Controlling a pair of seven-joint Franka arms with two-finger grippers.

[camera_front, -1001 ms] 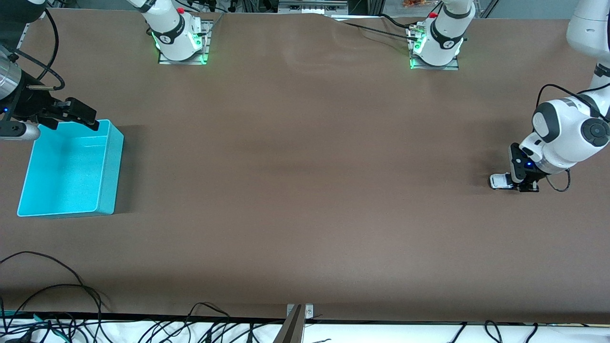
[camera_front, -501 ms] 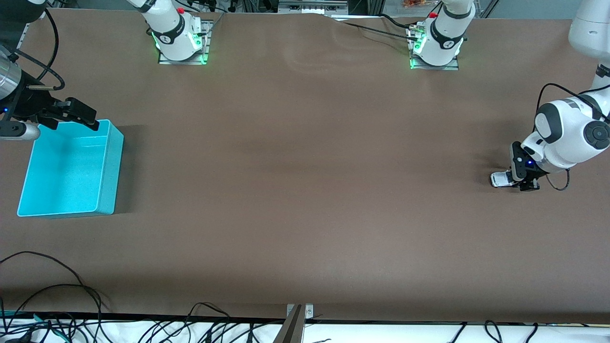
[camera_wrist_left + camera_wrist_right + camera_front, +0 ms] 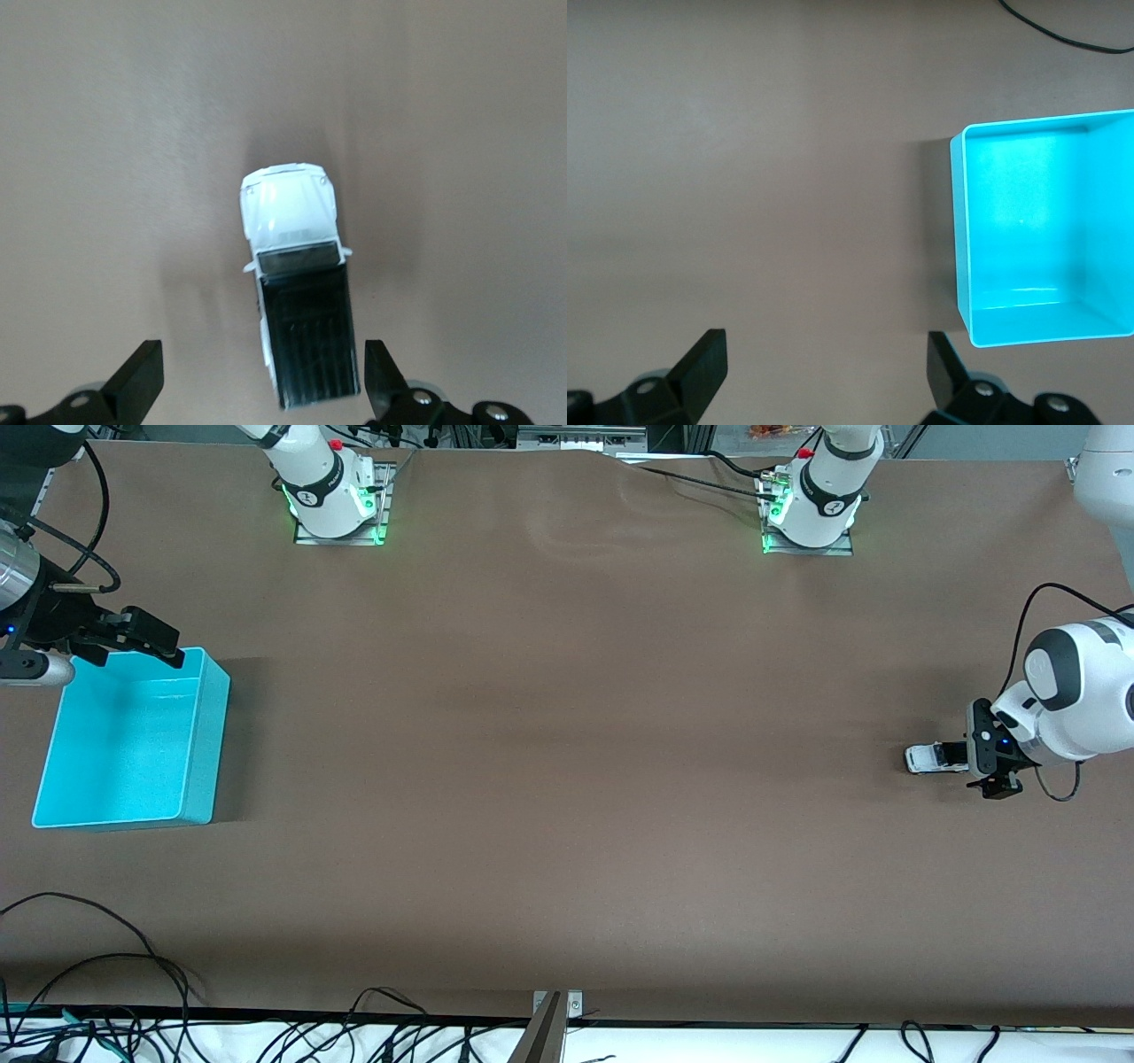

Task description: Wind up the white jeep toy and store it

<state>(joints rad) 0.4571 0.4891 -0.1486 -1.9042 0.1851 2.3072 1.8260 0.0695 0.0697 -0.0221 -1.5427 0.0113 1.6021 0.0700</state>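
Seemingly unheld, the white jeep toy stood on its wheels on the brown table in the front view, close to the left arm's end and about midway between the robot bases and the camera's edge. The left gripper sat just beside the jeep's black-roofed end, low over the table, with the toy's white hood pointing toward the right arm's end. Well apart from it, at the right arm's end of the table, lay the cyan bin, with nothing inside. The right gripper hung above the bin's rim on the side nearer the robot bases, its arm waiting. Dark cables trailed along the table edge nearest the camera.

From the left wrist view, the jeep filled the middle, its black roof lying between the two dark fingertips while the white hood pointed away from them. Both fingers were spread wide, with brown table showing between each tip and the toy, so neither one touched it.

From the right wrist view, the fingers were likewise spread wide with nothing between them but bare table. The bin showed off to one side, and a thin black cable crossed one corner.
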